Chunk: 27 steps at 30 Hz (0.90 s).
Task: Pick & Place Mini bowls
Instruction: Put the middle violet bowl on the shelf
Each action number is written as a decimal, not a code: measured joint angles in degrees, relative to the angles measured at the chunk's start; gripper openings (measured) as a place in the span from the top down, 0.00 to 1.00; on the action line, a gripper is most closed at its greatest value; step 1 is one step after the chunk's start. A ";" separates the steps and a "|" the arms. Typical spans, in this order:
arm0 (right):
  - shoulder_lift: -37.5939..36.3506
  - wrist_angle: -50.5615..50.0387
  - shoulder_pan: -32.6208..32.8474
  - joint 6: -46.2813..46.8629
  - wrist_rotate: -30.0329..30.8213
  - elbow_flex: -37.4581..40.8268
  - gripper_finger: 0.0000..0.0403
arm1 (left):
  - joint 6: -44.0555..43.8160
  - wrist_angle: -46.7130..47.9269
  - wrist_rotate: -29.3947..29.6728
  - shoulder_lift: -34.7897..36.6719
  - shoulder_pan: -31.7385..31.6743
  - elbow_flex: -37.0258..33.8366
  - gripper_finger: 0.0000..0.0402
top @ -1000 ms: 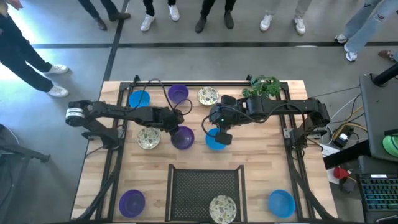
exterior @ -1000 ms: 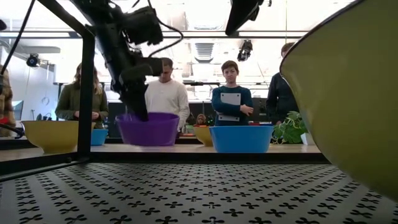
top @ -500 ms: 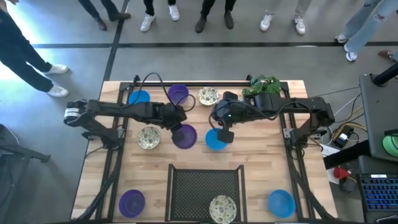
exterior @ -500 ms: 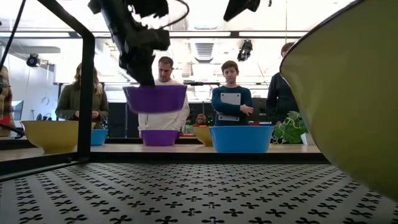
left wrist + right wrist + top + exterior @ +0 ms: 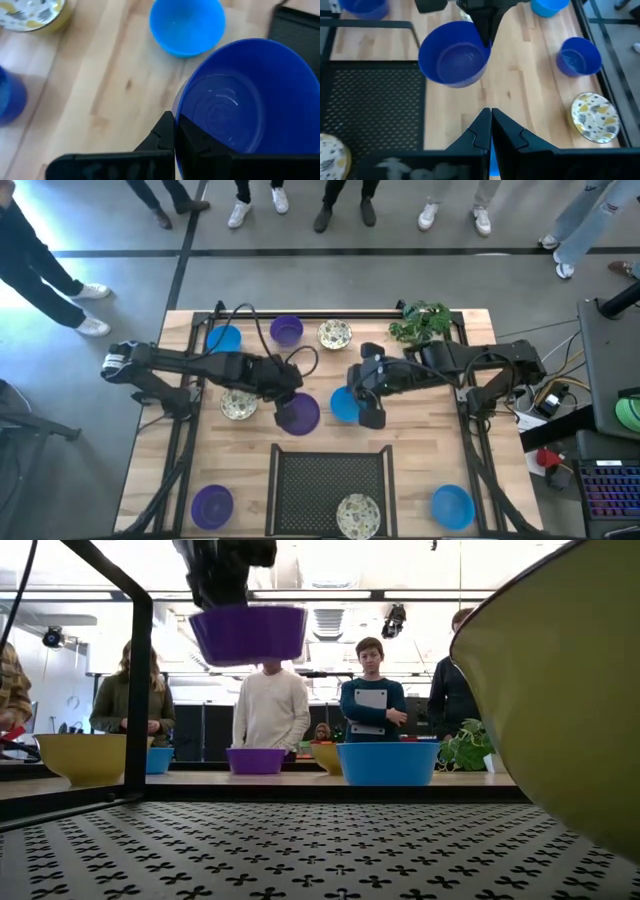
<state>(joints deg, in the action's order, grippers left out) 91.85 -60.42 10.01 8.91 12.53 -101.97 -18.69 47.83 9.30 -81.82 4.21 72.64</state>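
One purple bowl [image 5: 297, 412] lifted clear, left jaws clamping its rim, right jaws together beside blue bowl [image 5: 345, 404].

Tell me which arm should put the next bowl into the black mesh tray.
Left. The left gripper already holds a purple bowl lifted beside the tray; the right gripper sits shut and empty by the blue bowl.

Three purple mini bowls [image 5: 297, 413]; three blue mini bowls [image 5: 224, 338]; three cream speckled mini bowls [image 5: 334, 334]; one mesh tray [image 5: 330, 480]; one plant [image 5: 424, 321].
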 joint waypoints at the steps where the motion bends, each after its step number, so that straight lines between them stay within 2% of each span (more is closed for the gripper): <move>1: 0.00 0.00 0.67 0.11 0.01 0.00 0.98 | -0.63 0.09 0.02 0.00 0.94 0.33 1.00; 15: 0.00 3.42 9.03 4.22 1.38 0.02 0.98 | -8.27 -0.28 2.82 -0.02 12.00 1.58 1.00; 22: 0.00 4.11 11.66 5.53 4.40 0.04 0.98 | -8.29 -0.59 3.74 -0.90 14.20 4.93 1.00; 27: 0.10 4.12 12.55 6.16 5.59 0.26 0.98 | -5.56 1.09 3.31 -4.76 14.88 8.65 1.00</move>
<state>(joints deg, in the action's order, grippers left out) 91.96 -56.30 22.56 15.07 18.13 -101.72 -24.25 48.92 12.61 -86.59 19.09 81.30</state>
